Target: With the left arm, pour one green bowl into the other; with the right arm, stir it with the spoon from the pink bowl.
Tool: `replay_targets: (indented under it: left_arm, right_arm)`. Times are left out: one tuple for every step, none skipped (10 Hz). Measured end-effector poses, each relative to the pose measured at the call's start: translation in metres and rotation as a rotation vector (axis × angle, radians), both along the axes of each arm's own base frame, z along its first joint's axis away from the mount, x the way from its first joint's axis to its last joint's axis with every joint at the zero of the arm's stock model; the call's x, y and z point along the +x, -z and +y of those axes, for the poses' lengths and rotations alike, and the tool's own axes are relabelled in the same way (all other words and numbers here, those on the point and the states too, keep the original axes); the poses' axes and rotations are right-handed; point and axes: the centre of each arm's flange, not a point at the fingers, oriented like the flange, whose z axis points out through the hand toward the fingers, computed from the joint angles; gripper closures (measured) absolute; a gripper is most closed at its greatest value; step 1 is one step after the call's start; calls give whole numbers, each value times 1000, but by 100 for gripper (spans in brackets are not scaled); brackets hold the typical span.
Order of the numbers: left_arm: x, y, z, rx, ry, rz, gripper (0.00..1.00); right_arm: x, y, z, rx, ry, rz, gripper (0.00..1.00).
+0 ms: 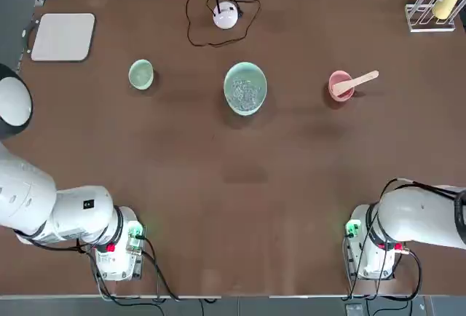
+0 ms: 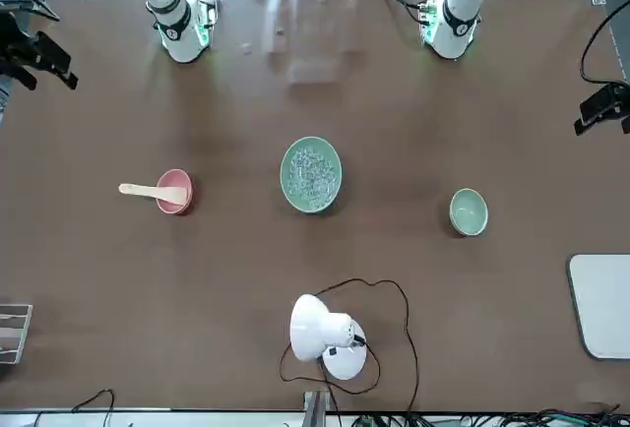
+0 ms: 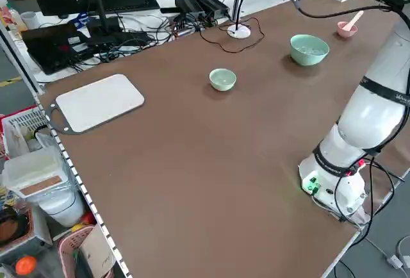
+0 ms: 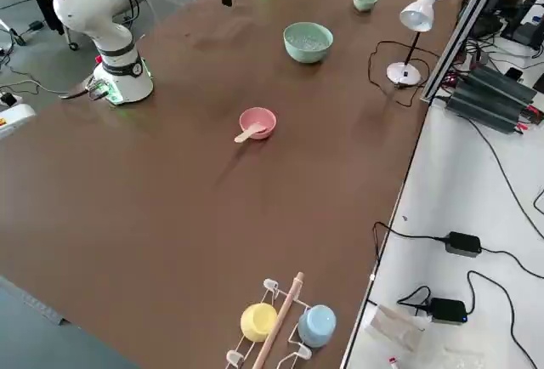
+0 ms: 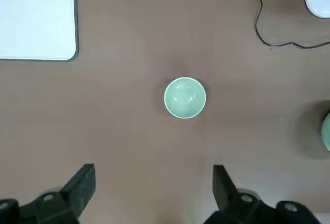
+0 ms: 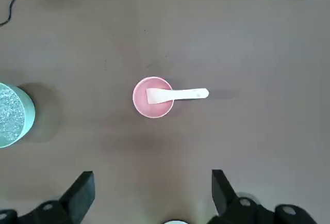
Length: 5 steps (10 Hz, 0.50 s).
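No legible writing observed. Large green bowl (image 1: 245, 88) at table centre holds pale granules; small green bowl (image 1: 141, 74) appears empty; spoon (image 1: 357, 81) rests in pink bowl (image 1: 339, 86). Left gripper (image 5: 153, 193) and right gripper (image 6: 152, 195) stand apart, holding nothing

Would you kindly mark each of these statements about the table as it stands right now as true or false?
1. The spoon rests in the pink bowl, its handle sticking out over the rim. True.
2. The large green bowl is empty. False: it holds pale, glittery granules.
3. The small green bowl stands between the other two bowls. False: the large green bowl is in the middle.
4. The left gripper is open, above the small green bowl and holding nothing. True.
5. The right gripper is shut on the spoon. False: it is open and apart from it.
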Motion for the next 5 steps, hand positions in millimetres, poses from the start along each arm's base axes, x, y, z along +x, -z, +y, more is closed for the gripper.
replay_targets:
  left_arm:
    - [0, 0, 0, 0, 0, 0, 0]
    - [0, 0, 0, 0, 0, 0, 0]
    - [0, 0, 0, 0, 0, 0, 0]
    - [0, 0, 0, 0, 0, 0, 0]
    - [0, 0, 0, 0, 0, 0, 0]
  right_arm:
    - [-1, -6, 0, -1, 1, -3, 0]
    - [-4, -13, 0, -2, 1, -3, 0]
    - [-5, -19, 0, -3, 1, -5, 0]
    - [-6, -22, 0, -3, 2, -6, 0]
    - [-6, -22, 0, -3, 2, -7, 0]
